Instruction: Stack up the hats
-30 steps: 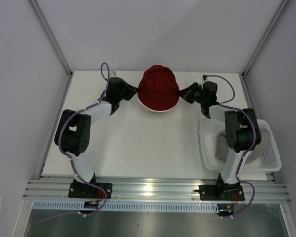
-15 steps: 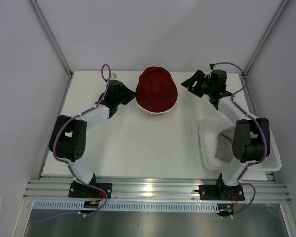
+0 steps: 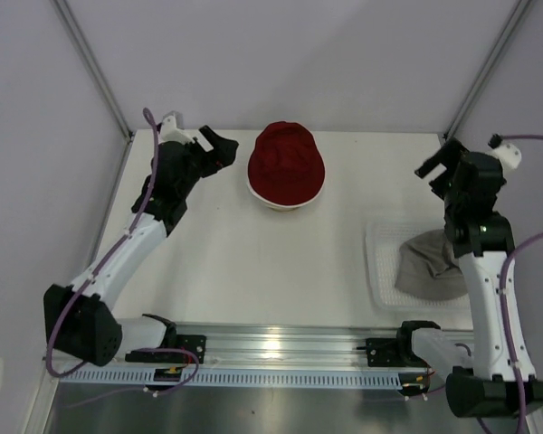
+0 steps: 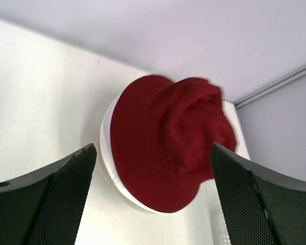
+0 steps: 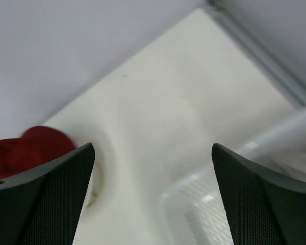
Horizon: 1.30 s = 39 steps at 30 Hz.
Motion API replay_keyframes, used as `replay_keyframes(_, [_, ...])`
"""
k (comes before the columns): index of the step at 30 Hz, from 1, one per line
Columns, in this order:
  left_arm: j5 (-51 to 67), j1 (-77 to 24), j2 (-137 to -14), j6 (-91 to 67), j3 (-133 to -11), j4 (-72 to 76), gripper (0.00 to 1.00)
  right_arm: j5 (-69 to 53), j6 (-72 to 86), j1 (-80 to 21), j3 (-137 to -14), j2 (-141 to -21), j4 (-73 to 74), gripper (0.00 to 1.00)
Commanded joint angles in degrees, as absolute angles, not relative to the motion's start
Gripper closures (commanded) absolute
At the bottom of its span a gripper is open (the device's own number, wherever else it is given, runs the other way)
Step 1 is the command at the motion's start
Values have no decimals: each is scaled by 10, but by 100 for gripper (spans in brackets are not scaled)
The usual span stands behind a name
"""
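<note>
Dark red hat (image 3: 288, 167) caps cream-white hat (image 4: 106, 153), grey hat (image 3: 430, 267) lies unstacked in basket (image 3: 380, 271); left fingers (image 4: 56, 199), right fingers (image 5: 41, 199) wide and empty.

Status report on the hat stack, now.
Left gripper open, empty; right gripper open, empty. Dark red hat sits on cream-white hat, far centre. Grey hat lies in mesh basket, unstacked. Nothing blocks the stack.

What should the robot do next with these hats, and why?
Probably lower the open right gripper toward the grey hat in the basket. It is the only hat left unstacked, since the dark red hat sits on the cream-white hat, and that arm hangs nearest.
</note>
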<state>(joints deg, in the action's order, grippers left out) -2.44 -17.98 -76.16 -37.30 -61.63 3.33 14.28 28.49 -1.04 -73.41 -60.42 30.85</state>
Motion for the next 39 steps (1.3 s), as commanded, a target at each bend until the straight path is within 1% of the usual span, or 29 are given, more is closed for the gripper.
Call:
replay_keyframes(1, [-30, -178, -694, -326, -593, 14, 5, 331, 297, 12, -687, -547, 472, 1])
replay_keyframes(3, [-5, -178, -683, -319, -599, 4, 5, 322, 325, 36, -660, -529, 508, 1])
replay_keyframes(5, [48, -179, -681, -322, -603, -17, 5, 323, 363, 61, -623, -506, 527, 1])
replay_keyframes(7, [75, -181, -670, -336, -572, -4, 5, 362, 392, 78, -564, -494, 524, 1])
replay_keyframes(8, [94, -181, -665, -338, -563, 24, 4, 380, 402, 85, -549, -485, 516, 1])
replay_keyframes(10, [98, -183, -657, -341, -542, 27, 3, 381, 411, 105, -515, -480, 488, 1])
replay_keyframes(14, [110, -183, -661, -330, -543, 4, 3, 390, 448, 118, -466, -504, 454, 1])
replay_keyframes(19, [139, -183, -666, -327, -546, -17, 3, 397, 493, 123, -461, -574, 429, 1])
replay_keyframes(21, [146, -183, -667, -325, -558, -24, 3, 410, 511, 123, -449, -577, 414, 8])
replay_keyframes(24, [155, -183, -665, -333, -555, -17, 3, 410, 501, 123, -415, -561, 350, 13])
replay_keyframes(28, [137, -182, -650, -334, -540, -12, 3, 407, 509, 127, -379, -552, 326, 14])
replay_keyframes(32, [86, -183, -632, -318, -539, -26, 2, 418, 528, 139, -378, -576, 350, 15])
replay_keyframes(35, [64, -183, -621, -317, -537, -32, 2, 403, 520, 162, -367, -598, 323, 16])
replay_keyframes(37, [60, -183, -618, -319, -538, -34, 2, 362, 503, 185, -355, -612, 279, 18])
replay_keyframes(39, [68, -183, -618, -319, -539, -34, 2, 345, 492, 193, -352, -634, 250, 25])
